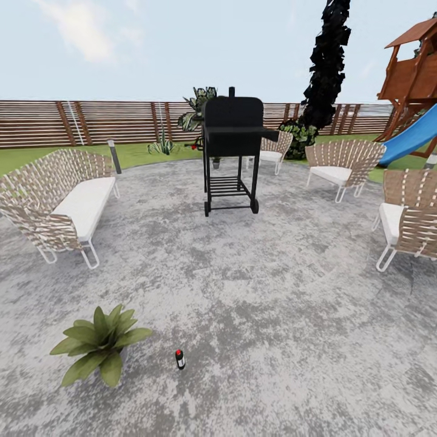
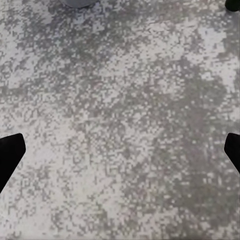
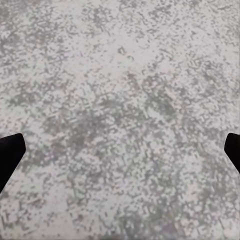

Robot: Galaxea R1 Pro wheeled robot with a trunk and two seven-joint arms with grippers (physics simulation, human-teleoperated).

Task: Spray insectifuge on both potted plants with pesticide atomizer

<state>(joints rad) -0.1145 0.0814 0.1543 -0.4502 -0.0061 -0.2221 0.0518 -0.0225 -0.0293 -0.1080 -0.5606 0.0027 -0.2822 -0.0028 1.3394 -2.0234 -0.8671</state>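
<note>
Nearby, pesticide atomizer [image 1: 180,359] beside potted plant [image 1: 99,344]; open patio [image 1: 273,291]

**No legible text**

Nothing can be read in any view. The pesticide atomizer [image 1: 180,359], standing low and just left of centre in the head view, has a pale band, too small to show any lettering. The grill [image 1: 232,152] at upper centre is plain black.
</note>
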